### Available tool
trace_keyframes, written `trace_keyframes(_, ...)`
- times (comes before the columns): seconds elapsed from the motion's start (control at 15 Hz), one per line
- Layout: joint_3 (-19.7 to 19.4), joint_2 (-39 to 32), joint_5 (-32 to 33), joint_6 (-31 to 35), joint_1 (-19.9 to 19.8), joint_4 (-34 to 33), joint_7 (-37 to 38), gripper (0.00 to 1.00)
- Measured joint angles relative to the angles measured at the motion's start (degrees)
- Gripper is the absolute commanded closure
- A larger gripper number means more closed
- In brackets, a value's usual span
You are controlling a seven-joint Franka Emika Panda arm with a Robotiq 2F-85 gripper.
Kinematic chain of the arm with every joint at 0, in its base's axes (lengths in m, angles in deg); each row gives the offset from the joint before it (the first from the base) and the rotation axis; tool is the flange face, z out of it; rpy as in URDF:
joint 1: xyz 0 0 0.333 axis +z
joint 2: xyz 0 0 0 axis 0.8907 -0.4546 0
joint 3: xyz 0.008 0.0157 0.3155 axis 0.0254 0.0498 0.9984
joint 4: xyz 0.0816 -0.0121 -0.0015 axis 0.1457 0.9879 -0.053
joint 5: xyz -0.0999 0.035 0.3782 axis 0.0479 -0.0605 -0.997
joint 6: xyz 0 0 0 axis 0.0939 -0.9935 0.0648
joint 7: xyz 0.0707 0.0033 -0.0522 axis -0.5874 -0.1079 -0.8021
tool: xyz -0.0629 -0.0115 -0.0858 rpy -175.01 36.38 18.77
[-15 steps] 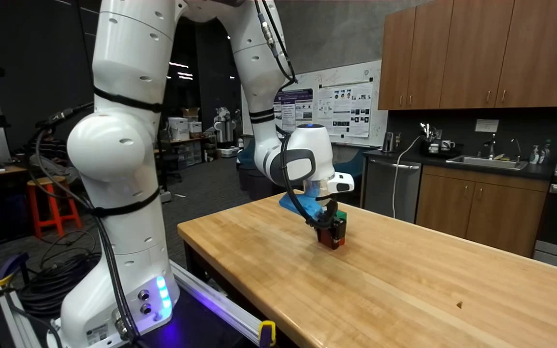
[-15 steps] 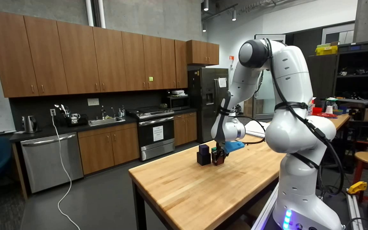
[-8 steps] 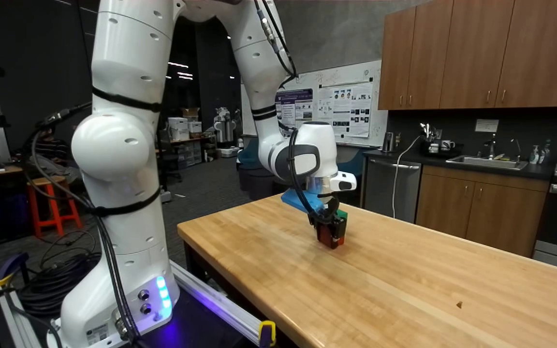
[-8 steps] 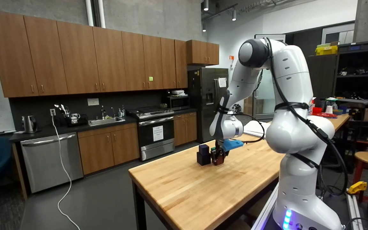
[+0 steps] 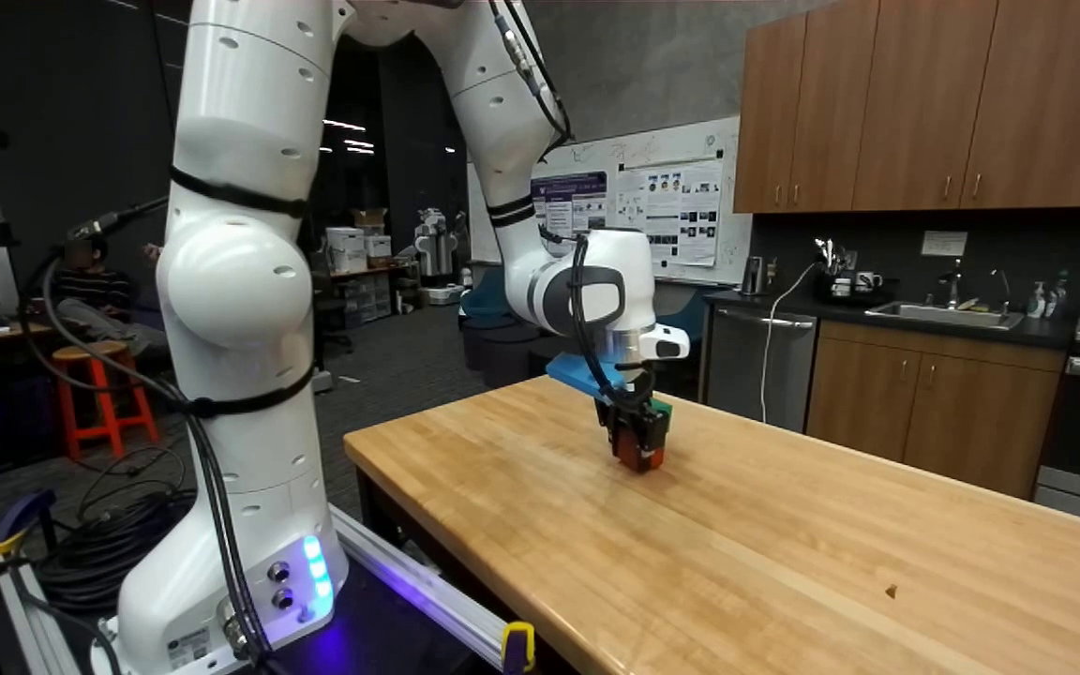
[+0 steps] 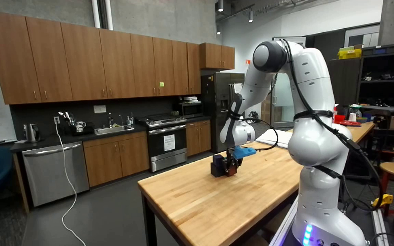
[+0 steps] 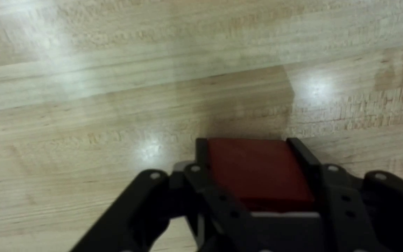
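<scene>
At left in an exterior view, a dark-blue block [image 6: 218, 159] sits on a black block [image 6: 217, 169], the pair standing on the worktop [image 6: 197, 198] just beside the claw [image 7: 247, 144]. The claw is clamped on a red block [image 7: 257, 169], located directly between its fingers [image 7: 202, 153] (one at each side, per the wrist view). The fingers mask much of the block, so its long axis and contact with the worktop cannot be confirmed. Rightward, a blue part [image 6: 244, 152] juts out above the claw; the white arm [image 6: 316, 102] arches over from its base [image 6: 327, 210] at right, claw pointing down.
</scene>
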Motion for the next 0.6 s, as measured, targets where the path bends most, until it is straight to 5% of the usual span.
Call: trace_keyframes(0.6,-3.3,-0.8,-0.2,2.2,0.9,-0.1,1.1,0.69)
